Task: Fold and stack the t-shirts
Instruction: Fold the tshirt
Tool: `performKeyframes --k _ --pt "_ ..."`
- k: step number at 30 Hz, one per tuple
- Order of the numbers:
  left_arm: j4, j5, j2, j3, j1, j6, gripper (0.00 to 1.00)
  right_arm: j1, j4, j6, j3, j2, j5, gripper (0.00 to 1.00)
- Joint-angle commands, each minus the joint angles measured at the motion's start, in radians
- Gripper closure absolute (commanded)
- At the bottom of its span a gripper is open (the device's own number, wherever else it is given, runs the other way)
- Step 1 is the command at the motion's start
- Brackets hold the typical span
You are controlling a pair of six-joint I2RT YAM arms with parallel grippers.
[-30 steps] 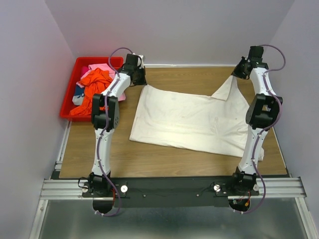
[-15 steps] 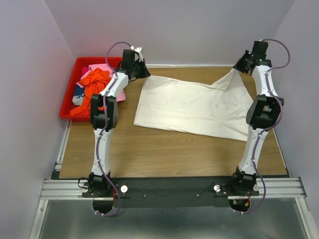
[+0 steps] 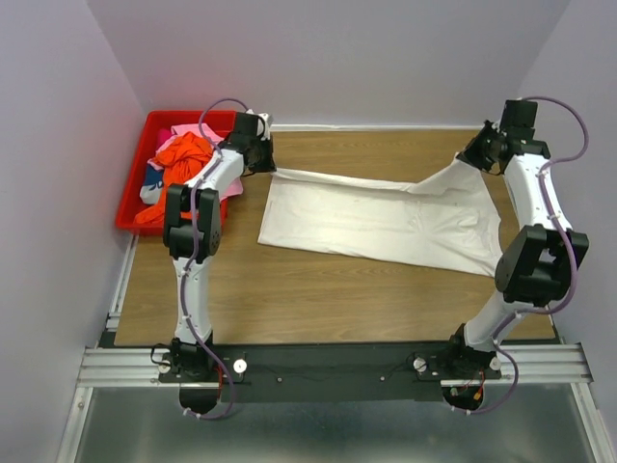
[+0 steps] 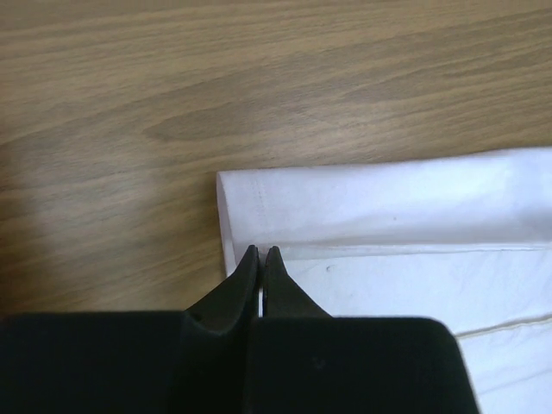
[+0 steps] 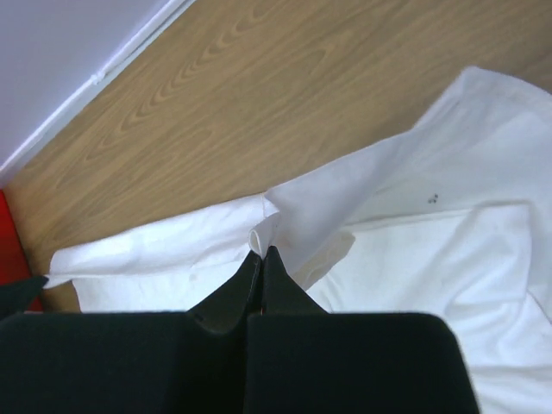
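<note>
A white t-shirt (image 3: pixel 376 222) lies stretched across the wooden table, its far edge sagging between both grippers. My left gripper (image 3: pixel 268 166) is shut on the shirt's far left corner; in the left wrist view (image 4: pixel 261 252) the closed tips pinch the hem of the white t-shirt (image 4: pixel 388 207). My right gripper (image 3: pixel 474 159) is shut on the shirt's far right corner and holds it lifted; in the right wrist view (image 5: pixel 261 253) the tips pinch a fold of the white cloth (image 5: pixel 371 198). More t-shirts, orange and pink (image 3: pixel 183 159), are piled in a red bin (image 3: pixel 132 188).
The red bin stands at the far left edge of the table, next to the left arm. Grey walls close in the back and both sides. Bare wood (image 3: pixel 318 299) lies between the shirt and the near rail.
The left gripper barely moved, the right moved further right and higher. The shirt has narrowed and shifted toward the back.
</note>
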Motion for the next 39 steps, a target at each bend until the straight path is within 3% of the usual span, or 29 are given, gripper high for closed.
performKeyframes --k 1,11,23,26,27,28,29,30,34,39 --pt "-0.039 -0.114 -0.088 -0.031 0.006 0.031 1.00 0.000 -0.052 0.028 -0.125 -0.085 0.020 1.00" --pt "-0.027 -0.084 -0.174 -0.164 0.006 0.033 1.00 0.000 -0.102 0.053 -0.343 -0.271 0.036 1.00" --pt "-0.024 -0.067 -0.298 -0.351 0.006 0.030 1.00 0.000 -0.171 0.040 -0.438 -0.369 0.063 1.00" --pt "-0.027 -0.062 -0.321 -0.396 0.004 0.017 0.82 0.000 -0.185 0.034 -0.498 -0.396 0.094 1.00" --pt "-0.024 -0.070 -0.338 -0.407 0.004 0.007 0.65 0.000 -0.185 0.034 -0.519 -0.409 0.132 0.95" --pt "-0.021 -0.071 -0.347 -0.418 0.004 0.002 0.59 -0.001 -0.184 0.036 -0.546 -0.412 0.155 0.86" --pt "-0.018 -0.073 -0.355 -0.430 0.003 0.000 0.56 0.000 -0.184 0.034 -0.557 -0.410 0.168 0.70" --pt "-0.010 -0.076 -0.364 -0.430 -0.003 -0.004 0.51 0.000 -0.184 0.033 -0.568 -0.403 0.213 0.48" --pt "-0.013 -0.076 -0.347 -0.383 -0.049 0.006 0.46 0.002 -0.173 0.001 -0.556 -0.409 0.215 0.38" --pt "-0.007 -0.025 -0.283 -0.274 -0.123 -0.007 0.46 0.055 -0.104 -0.113 -0.521 -0.446 0.128 0.39"
